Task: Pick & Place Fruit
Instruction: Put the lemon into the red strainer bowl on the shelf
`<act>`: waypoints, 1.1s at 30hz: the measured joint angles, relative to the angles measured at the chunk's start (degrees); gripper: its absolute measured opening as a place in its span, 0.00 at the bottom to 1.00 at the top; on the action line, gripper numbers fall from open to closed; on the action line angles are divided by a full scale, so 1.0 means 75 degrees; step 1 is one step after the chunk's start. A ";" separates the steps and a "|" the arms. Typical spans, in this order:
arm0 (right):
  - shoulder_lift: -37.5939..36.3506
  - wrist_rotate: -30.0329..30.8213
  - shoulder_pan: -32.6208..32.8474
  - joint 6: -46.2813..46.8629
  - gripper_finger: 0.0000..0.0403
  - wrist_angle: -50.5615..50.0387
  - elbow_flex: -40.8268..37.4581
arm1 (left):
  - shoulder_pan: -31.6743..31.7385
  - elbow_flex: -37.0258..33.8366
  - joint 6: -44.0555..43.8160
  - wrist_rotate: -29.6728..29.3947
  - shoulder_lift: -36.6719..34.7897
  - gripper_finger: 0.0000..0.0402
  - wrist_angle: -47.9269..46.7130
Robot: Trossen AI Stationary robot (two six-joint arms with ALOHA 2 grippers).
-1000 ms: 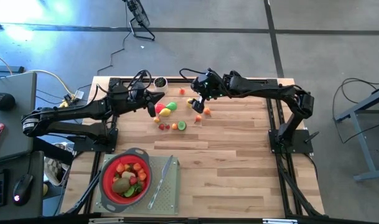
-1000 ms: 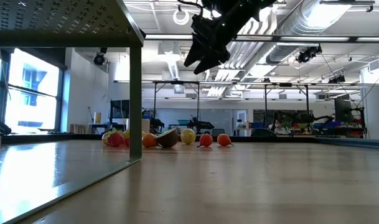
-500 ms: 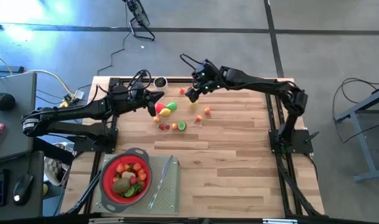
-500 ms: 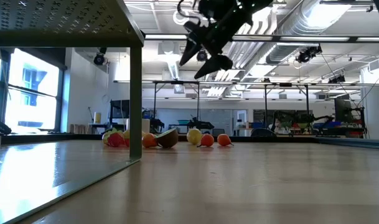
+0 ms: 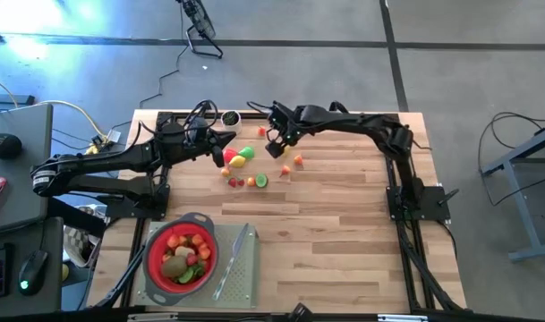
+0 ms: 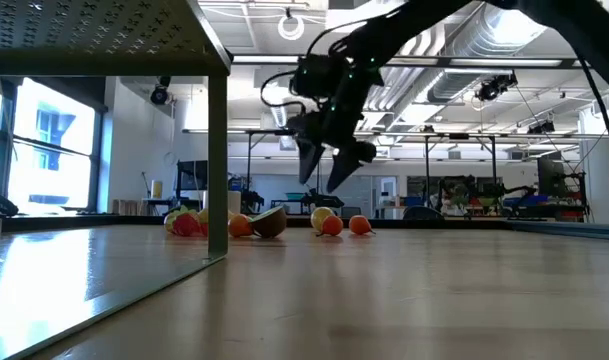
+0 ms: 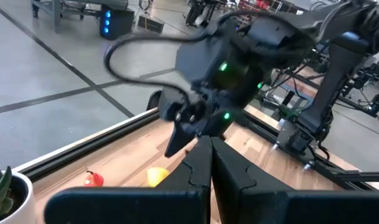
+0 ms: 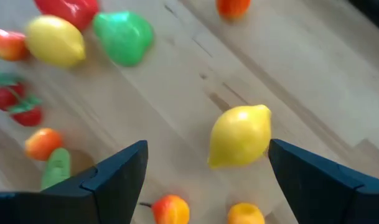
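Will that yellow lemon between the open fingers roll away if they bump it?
Probably. The lemon looks rounded and smooth, lying loose on the flat wooden table, so a nudge may roll it. Its pointed ends might make it wobble sideways.

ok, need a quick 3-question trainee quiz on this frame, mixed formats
1. True or false: the right gripper has its jaws open over a yellow lemon.
2. Where is the red strainer? A) far edge, between the arms B) near-left corner, on a grey mat C) under the right arm
3. Fill in: the left gripper, beside the fruit pile, has its jaws ____.

Key: 1 true; 2 B; 3 shut
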 joint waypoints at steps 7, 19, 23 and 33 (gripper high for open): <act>0.0309 0.0272 -0.0038 -0.0001 0.81 -0.0139 0.0000 | 0.0000 0.0000 0.0005 -0.0020 0.0000 0.00 -0.0065; 0.0679 0.0576 -0.0339 0.0131 0.81 -0.0667 -0.0020 | -0.0003 0.0000 -0.0009 -0.0017 0.0000 0.00 -0.0064; 0.0830 0.0268 -0.0459 0.0171 0.81 -0.0836 -0.0022 | -0.0001 0.0000 -0.0010 0.0015 0.0003 0.00 -0.0073; 0.0881 -0.0113 -0.0572 0.0441 0.68 -0.1139 -0.0023 | -0.0003 0.0000 -0.0012 0.0015 0.0003 0.00 -0.0070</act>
